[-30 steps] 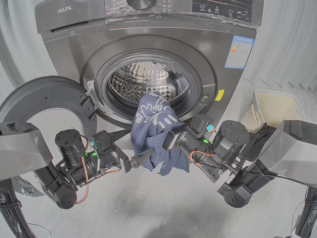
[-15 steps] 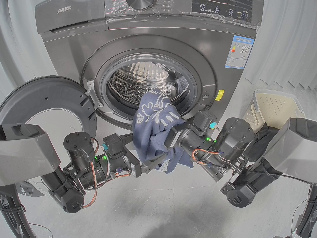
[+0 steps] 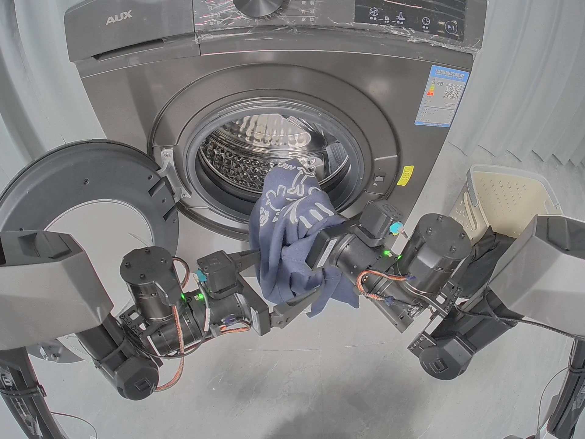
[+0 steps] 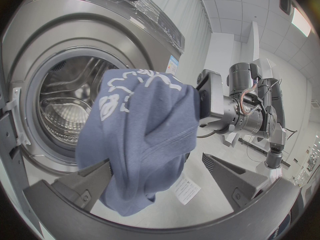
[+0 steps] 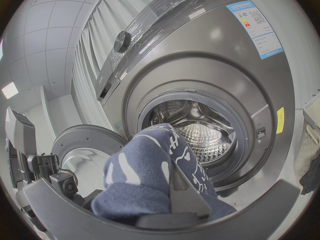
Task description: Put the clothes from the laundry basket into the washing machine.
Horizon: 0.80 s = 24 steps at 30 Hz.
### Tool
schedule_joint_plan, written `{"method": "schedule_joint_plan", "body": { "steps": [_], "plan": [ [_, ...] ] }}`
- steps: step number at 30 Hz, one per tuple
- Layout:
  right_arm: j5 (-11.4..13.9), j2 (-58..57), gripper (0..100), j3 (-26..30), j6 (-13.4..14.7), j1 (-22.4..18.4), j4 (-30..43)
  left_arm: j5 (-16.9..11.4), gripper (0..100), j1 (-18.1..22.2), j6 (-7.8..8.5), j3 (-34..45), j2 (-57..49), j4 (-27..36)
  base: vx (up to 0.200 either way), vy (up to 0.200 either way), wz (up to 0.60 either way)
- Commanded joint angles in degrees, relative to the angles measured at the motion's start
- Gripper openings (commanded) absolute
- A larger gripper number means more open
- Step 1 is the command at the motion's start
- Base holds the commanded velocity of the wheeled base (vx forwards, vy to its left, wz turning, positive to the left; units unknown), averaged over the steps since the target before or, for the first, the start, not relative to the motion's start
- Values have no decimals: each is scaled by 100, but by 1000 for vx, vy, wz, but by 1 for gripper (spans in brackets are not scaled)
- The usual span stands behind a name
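Right jaws: closed on the blue garment, gripping a bunched fold near its top. One finger shows against the cloth and the rest lies under it.
Left jaws: open wide, set on either side of the garment's hanging lower part, below the right jaws. Of the two fingers, one lies against the cloth and the other stands apart from it.
Blue garment: held off the floor and draped over the right jaws. Its white-printed top is at the lower lip of the drum; its tail hangs in front of the washing machine. It is not yet inside.
Change: within the last second the right arm has raised the garment slightly and carried it nearer the opening. The left arm has swung in from the left, so its jaws now straddle the tail, where before they only reached its edge.
Meaning for the task: judged as the loading step, about midway. The left jaws seem placed to gather the tail so that it does not drag on the door seal.
Door: swung fully open to the left.
Laundry basket: on the floor to the right of the machine. A dark garment hangs over its near rim, not yet loaded.
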Motion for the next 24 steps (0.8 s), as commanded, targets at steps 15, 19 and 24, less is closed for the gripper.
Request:
{"method": "schedule_joint_plan", "body": {
  "steps": [15,19,24],
  "plan": [
    [-122,-3,0,69,45,320,-1,663,100,-211,-161,-1364,1268,-23,0,0,0],
    [-157,-12,0,95,71,364,-10,962,100,-193,-328,-1707,1417,-23,0,0,0],
    [-175,-12,0,95,80,372,-10,1278,100,-88,-424,-1856,1426,-23,0,0,0]
  ]
}}
